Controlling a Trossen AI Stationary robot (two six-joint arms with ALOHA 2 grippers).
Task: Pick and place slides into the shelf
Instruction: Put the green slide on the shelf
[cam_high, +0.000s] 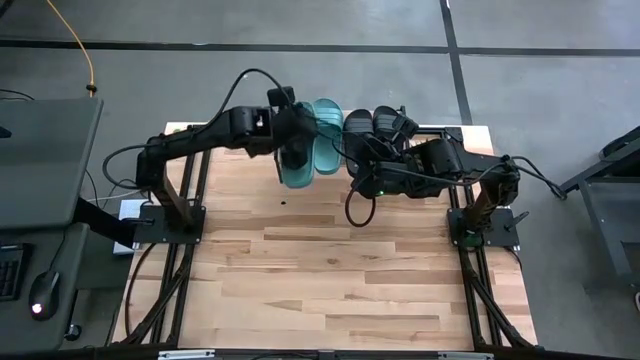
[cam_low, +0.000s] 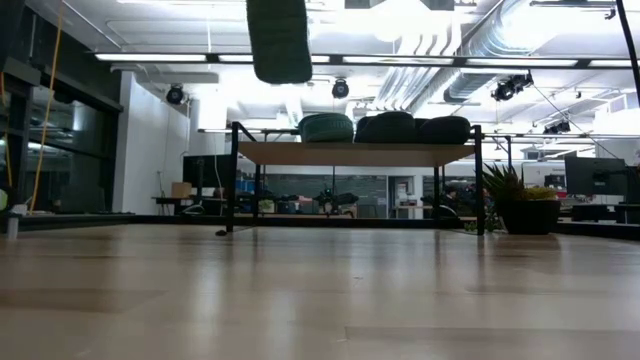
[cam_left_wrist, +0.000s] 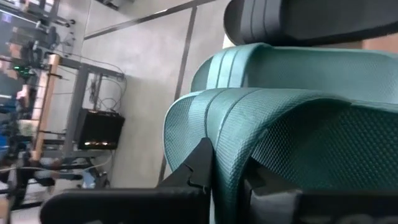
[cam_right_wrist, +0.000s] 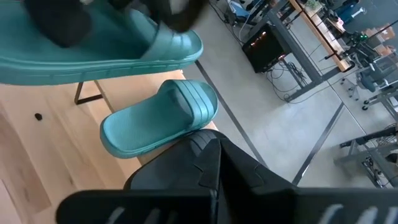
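Teal slide (cam_high: 297, 160) hangs clamped in the left claw (cam_high: 293, 152), long axis toward the shelf (cam_low: 355, 153) just beyond; right claw (cam_high: 372, 150) is shut beside a black slide (cam_high: 358, 128)

One teal-green slide (cam_high: 295, 160) hangs clamped in the left pincer (cam_high: 291, 152) above the tabletop, just beside the second teal slide (cam_high: 327, 135) lying on the shelf (cam_low: 355, 153), whose light plank also carries two black slides (cam_high: 372, 128) by the right pincer (cam_high: 362, 150).
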